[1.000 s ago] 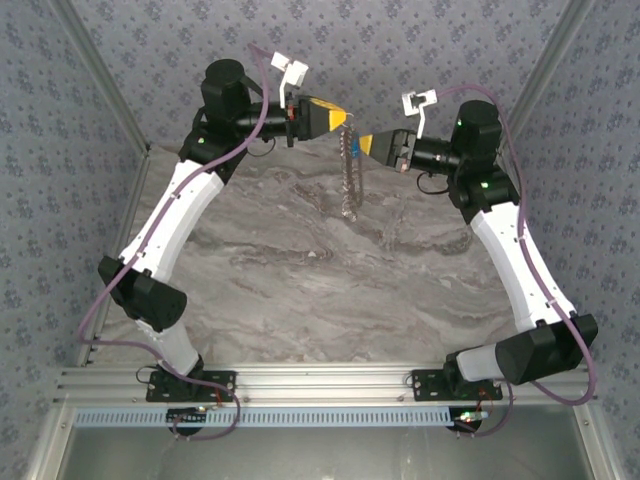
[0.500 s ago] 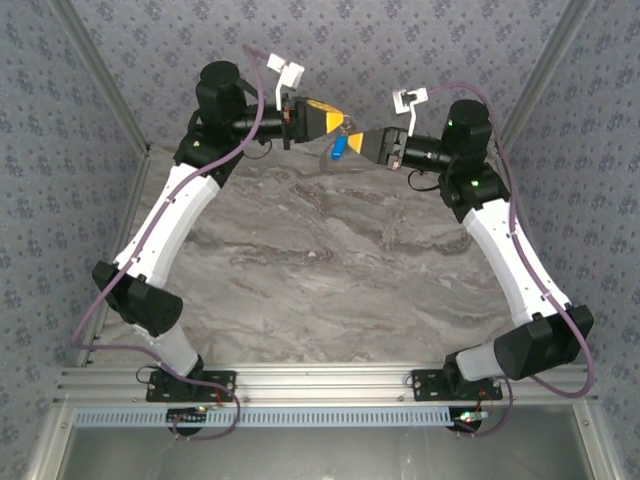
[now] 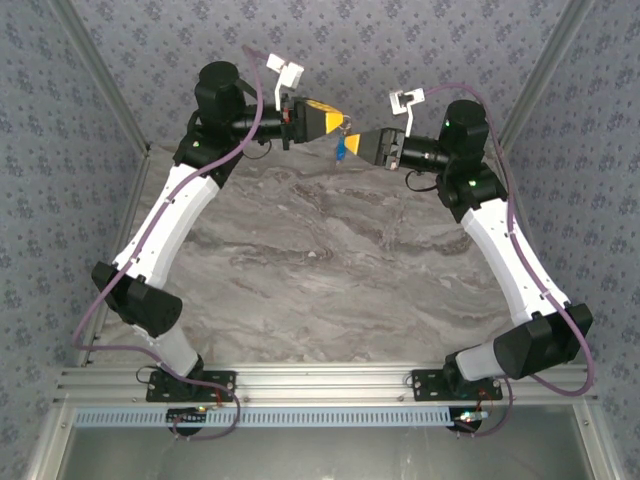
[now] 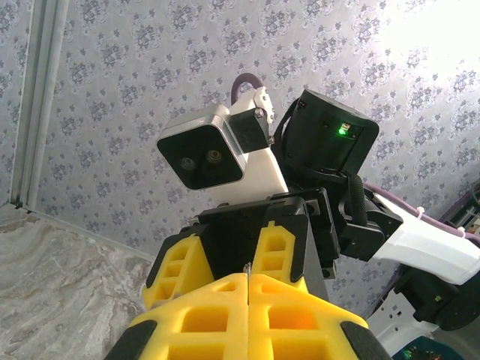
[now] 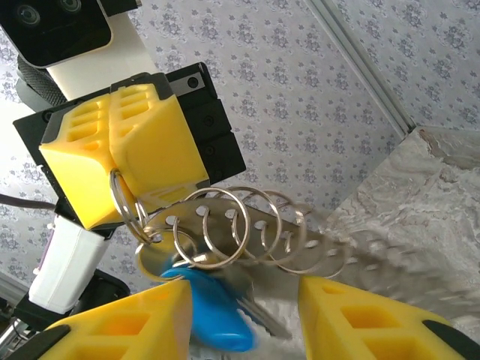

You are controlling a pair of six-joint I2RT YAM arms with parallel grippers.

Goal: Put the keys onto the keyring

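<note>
High over the table's far edge my left gripper is shut on one ring of the keyring. A sliver of that metal shows at the seam of its closed yellow fingers. From the ring hangs a perforated metal strip threaded with several more rings, its far end blurred. The blue-headed key dangles from the rings, its blade pointing right. My right gripper faces the left one tip to tip, open, with the key between its fingers and against the left finger. From above, the key hangs just below both gripper tips.
The grey marble tabletop lies below the grippers. Patterned walls close in the back and sides. An aluminium rail with both arm bases runs along the near edge. The right arm's wrist camera sits close in front of the left fingers.
The right gripper's jaws have spread apart. The ring chain, which hung straight down a second ago, has swung up, and the blue key now shows between the gripper tips. The right arm shifted slightly left.
</note>
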